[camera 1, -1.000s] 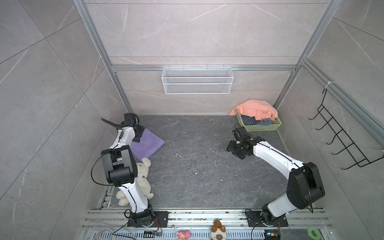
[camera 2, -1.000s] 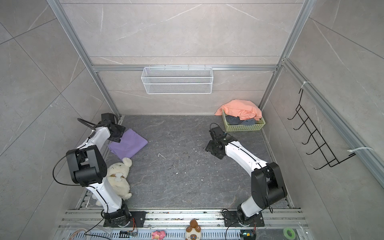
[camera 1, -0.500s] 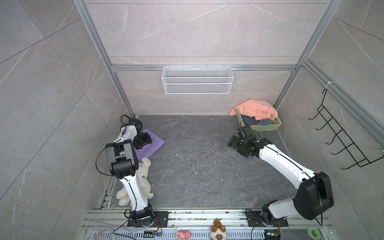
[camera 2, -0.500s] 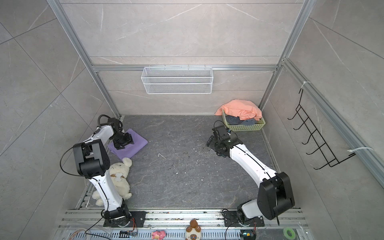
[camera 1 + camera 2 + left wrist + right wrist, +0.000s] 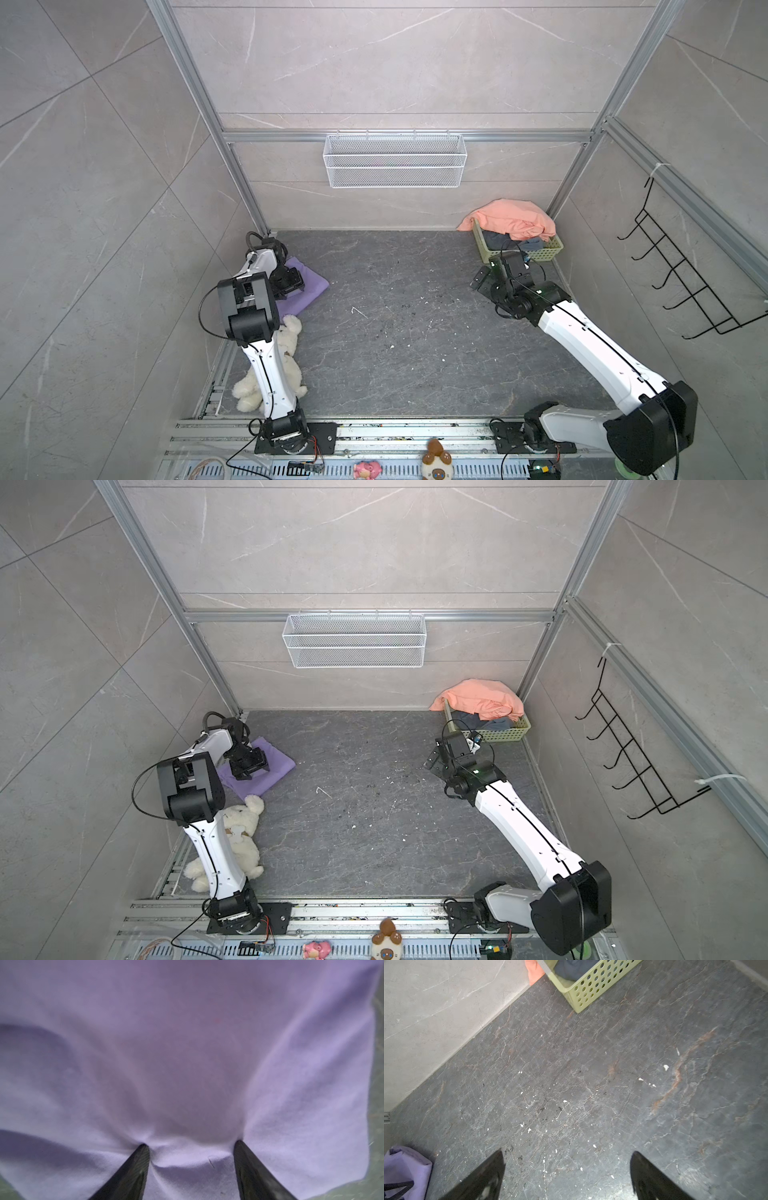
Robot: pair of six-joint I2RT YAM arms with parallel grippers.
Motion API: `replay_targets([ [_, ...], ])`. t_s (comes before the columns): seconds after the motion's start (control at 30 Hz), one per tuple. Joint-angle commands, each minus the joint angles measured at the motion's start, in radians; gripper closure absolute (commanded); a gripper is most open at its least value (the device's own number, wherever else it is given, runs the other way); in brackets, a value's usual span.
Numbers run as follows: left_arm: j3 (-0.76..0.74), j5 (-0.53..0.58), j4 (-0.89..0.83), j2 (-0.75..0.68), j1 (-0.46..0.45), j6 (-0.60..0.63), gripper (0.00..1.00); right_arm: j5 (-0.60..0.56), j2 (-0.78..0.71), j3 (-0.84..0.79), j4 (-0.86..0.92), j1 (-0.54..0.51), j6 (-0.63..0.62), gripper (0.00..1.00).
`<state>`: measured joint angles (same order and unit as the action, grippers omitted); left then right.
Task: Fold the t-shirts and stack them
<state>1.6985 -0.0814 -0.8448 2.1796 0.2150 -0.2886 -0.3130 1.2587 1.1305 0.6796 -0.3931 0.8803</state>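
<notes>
Lying beneath left hand (image 5: 191, 1144): lilac t-shirt (image 5: 187, 1053)

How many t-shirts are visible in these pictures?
3: the purple t-shirt lies under the left tool; the orange t-shirt drapes the green basket; the dark t-shirt lies inside. More may be hidden.

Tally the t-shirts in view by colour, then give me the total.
Lilac-purple t-shirt: 1, folded on the floor
Salmon-orange t-shirt: 1, draped over the green basket
Slate-grey t-shirt: 1, inside the basket
Total: 3 in view; the basket may hide more.
</notes>
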Motion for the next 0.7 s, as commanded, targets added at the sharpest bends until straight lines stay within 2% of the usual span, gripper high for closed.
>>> replay_targets([
  [0.0, 0.001, -0.045, 0.041, 0.076, 0.013, -0.225, 0.34, -0.052, -0.039, -0.023, 0.060, -0.002, 0.033, 0.05],
  [0.23, -0.087, -0.145, 0.188, 0.091, 0.058, -0.556, 0.34, -0.084, -0.126, -0.084, 0.091, -0.001, 0.073, 0.05],
  [0.57, -0.158, -0.139, 0.346, 0.087, 0.066, -0.850, 0.34, -0.119, -0.191, -0.115, 0.148, -0.001, 0.092, 0.05],
  [0.67, -0.178, -0.113, 0.350, 0.071, 0.066, -0.899, 0.34, -0.126, -0.197, -0.118, 0.162, -0.002, 0.092, 0.05],
])
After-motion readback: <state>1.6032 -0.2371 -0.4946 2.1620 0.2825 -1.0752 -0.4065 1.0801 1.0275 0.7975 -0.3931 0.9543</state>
